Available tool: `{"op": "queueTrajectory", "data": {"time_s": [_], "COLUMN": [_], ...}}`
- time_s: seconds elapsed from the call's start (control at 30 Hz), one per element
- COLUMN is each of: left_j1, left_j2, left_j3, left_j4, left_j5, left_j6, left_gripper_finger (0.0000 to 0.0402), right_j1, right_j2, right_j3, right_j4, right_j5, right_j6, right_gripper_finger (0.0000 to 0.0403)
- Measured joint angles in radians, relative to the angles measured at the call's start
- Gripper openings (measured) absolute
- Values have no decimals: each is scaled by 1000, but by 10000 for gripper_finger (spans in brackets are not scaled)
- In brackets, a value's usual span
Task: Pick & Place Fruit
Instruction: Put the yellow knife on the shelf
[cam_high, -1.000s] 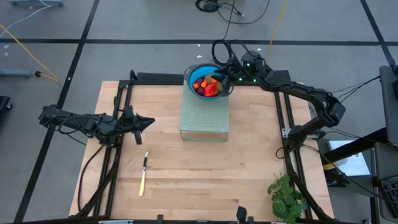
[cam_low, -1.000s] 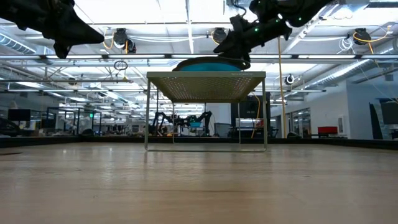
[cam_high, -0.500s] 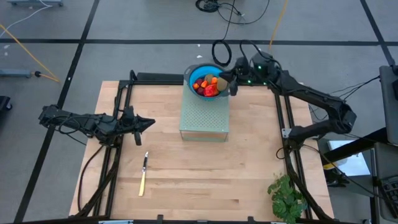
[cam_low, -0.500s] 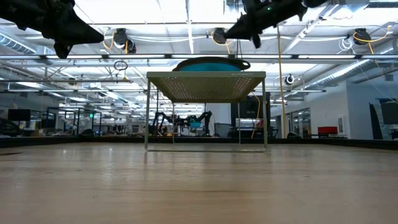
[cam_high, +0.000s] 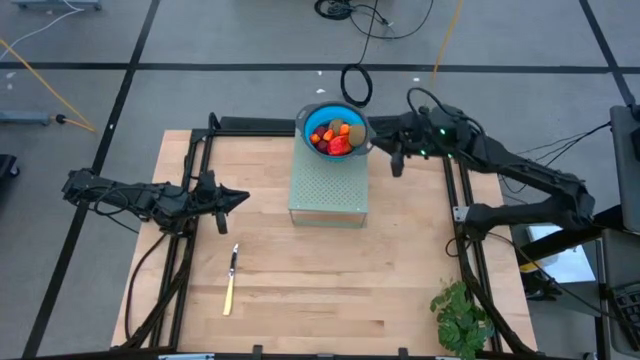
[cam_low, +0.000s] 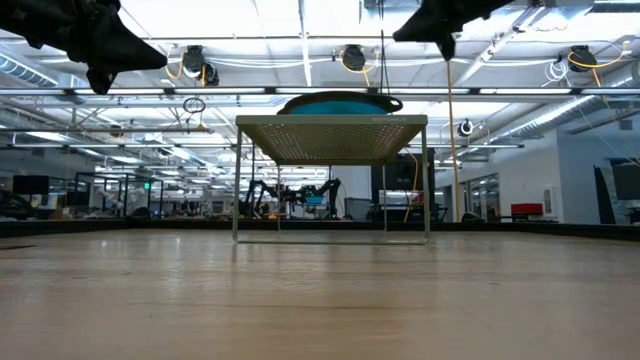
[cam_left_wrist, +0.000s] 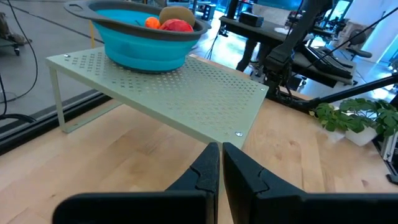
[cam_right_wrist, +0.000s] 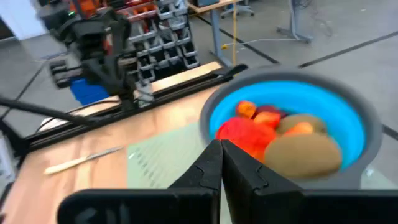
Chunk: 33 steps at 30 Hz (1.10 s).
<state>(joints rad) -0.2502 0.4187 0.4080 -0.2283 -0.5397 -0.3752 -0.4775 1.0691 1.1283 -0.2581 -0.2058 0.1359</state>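
The fruit (cam_high: 335, 136), red, orange and brownish-olive pieces, lies heaped in a blue bowl (cam_high: 309, 119). The bowl stands on the far end of a pale green perforated rack (cam_high: 328, 190). My right gripper (cam_high: 397, 163) hangs shut and empty just right of the bowl and above the level of its rim. In the right wrist view its fingers (cam_right_wrist: 208, 163) point toward the fruit (cam_right_wrist: 280, 134). My left gripper (cam_high: 240, 196) waits shut over the table's left side, facing the rack (cam_left_wrist: 186, 93) and the bowl (cam_left_wrist: 143, 46).
A slim yellow-handled knife (cam_high: 231, 281) lies on the wood at the near left. A leafy green plant (cam_high: 462, 318) stands at the near right corner. Black frame rails (cam_high: 455, 200) run along the table's left, right and far sides.
My right gripper has pulled back from over the bowl toward the table's right edge and risen. Its fingers have shut with nothing between them. The fruit and the bowl have stayed in place on the rack.
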Motion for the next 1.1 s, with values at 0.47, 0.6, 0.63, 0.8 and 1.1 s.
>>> {"op": "queueTrajectory", "data": {"time_s": [0.47,0.6,0.63,0.8,1.1], "left_j1": [0,0,0,0,0], "left_j2": [0,0,0,0,0], "left_j3": [0,0,0,0,0], "left_j4": [0,0,0,0,0], "left_j5": [118,123,123,123,123], "left_j6": [1,1,1,1,-34], "left_gripper_finger": [19,19,19,19,19], "right_j1": [101,100,100,100,100], "right_j2": [-389,-484,-502,-585,-712], "right_j3": [-369,-470,-491,-582,-700], "right_j4": [94,118,118,118,119], "right_j5": [1,4,4,10,106], "right_j6": [90,58,53,57,25], "right_gripper_finger": [1,1,1,1,1]}}
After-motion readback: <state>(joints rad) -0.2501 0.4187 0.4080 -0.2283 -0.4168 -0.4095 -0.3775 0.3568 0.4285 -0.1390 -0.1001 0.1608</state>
